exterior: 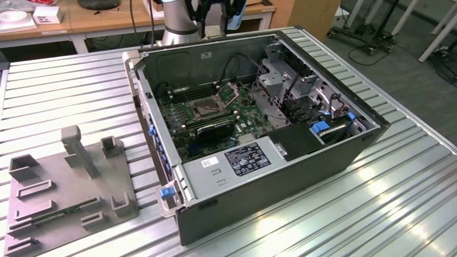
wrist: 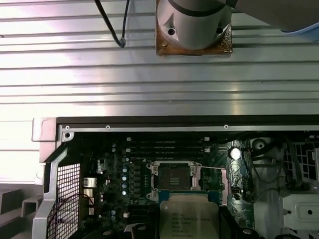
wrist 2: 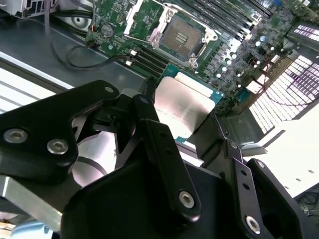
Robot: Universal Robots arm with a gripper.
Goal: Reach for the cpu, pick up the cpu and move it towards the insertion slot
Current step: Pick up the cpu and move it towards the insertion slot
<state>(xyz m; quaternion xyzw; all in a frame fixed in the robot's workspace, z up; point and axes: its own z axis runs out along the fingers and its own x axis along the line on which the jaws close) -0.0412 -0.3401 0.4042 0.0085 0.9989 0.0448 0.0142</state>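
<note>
My gripper (wrist 2: 180, 117) is shut on the cpu (wrist 2: 185, 105), a flat square chip with a silvery top and a thin green rim. One black finger (wrist 2: 145, 115) presses one edge and the other presses the opposite edge. In the first wrist view the cpu (wrist: 188, 217) hangs in the air over the motherboard, just short of the insertion slot (wrist: 173, 177). The slot is a dark square socket in a silvery bracket, open and bare, and it appears as the insertion slot (wrist 2: 182, 38) beyond the chip and the insertion slot (exterior: 207, 107) inside the case.
The open computer case (exterior: 286, 160) lies on a ribbed metal table (exterior: 64, 91). Long black memory slots (wrist: 167, 148) run beside the socket. Drive cages and cables (exterior: 292, 91) crowd the case on the exterior view's right. A grey plastic fixture (exterior: 64, 187) stands on the exterior view's left. The arm's base (wrist: 194, 25) is bolted behind the case.
</note>
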